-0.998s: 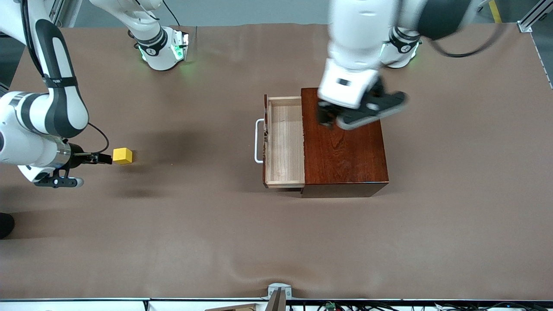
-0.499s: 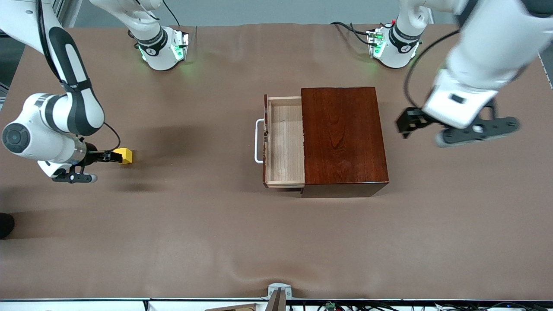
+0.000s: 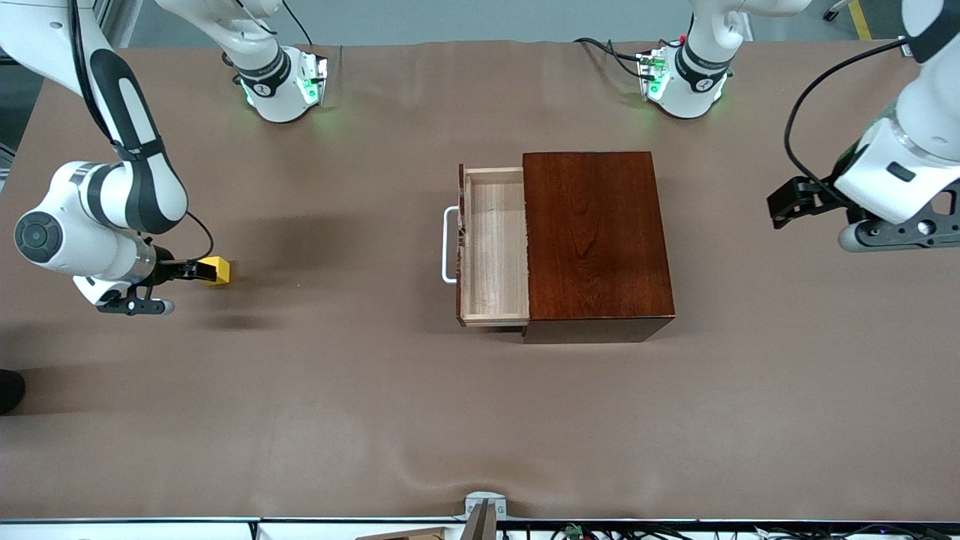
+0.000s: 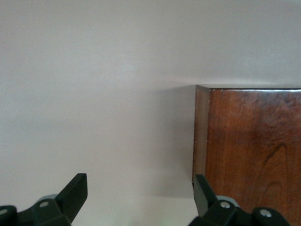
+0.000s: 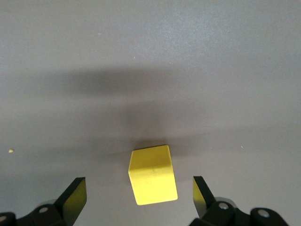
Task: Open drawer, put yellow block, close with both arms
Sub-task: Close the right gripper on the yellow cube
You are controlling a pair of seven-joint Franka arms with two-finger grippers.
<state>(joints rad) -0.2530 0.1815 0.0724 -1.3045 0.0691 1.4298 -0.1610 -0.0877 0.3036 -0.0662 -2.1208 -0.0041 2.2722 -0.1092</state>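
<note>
- Drawer is pulled out of the dark wooden box, toward the right arm's end of the table, so you can see the pale wood tray inside with nothing in it.
- Its white bar handle sticks out from the dark front panel.
- Yellow block is sitting on the brown table, well apart from the drawer, over at the right arm's end.
- Right gripper is still a little way above the block. In the right wrist view the block sits between the two black fingers, with a clear gap on each side, so the jaws are spread wide and not touching it. The block is turned a bit askew relative to the fingers.
- Left gripper hangs over bare table at the left arm's end, off to the side of the box and not touching it.
- From the left wrist view, the left gripper's fingers are also wide apart with nothing between them, just table, and a corner of the box shows near one fingertip.
- Both arm bases are glowing green at the edge of the table farthest from the front camera, right base and left base.
</note>
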